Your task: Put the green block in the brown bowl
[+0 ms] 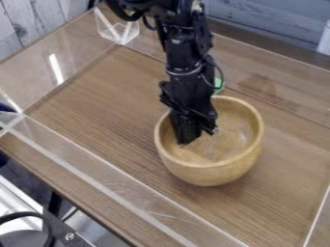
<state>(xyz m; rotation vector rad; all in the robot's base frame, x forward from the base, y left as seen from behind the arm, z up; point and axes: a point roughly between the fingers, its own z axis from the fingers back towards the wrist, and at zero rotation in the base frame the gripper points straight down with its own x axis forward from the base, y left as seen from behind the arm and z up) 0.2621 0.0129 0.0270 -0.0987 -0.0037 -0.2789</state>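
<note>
The brown bowl (pixel 242 147), round with thick wooden walls, sits right of the middle of the wooden table. My gripper (pixel 190 137) points straight down into it, with its dark fingers close together near the bowl's left inner wall. The fingers look shut. The green block is mostly hidden, and I cannot tell whether anything lies between the fingertips or on the bowl's floor beneath them.
Clear acrylic walls (pixel 91 174) fence the wooden tabletop (pixel 91 106) on all sides. A clear bracket (pixel 123 31) sits at the back left corner. Dark cables (pixel 26 232) lie outside the front wall at the bottom left.
</note>
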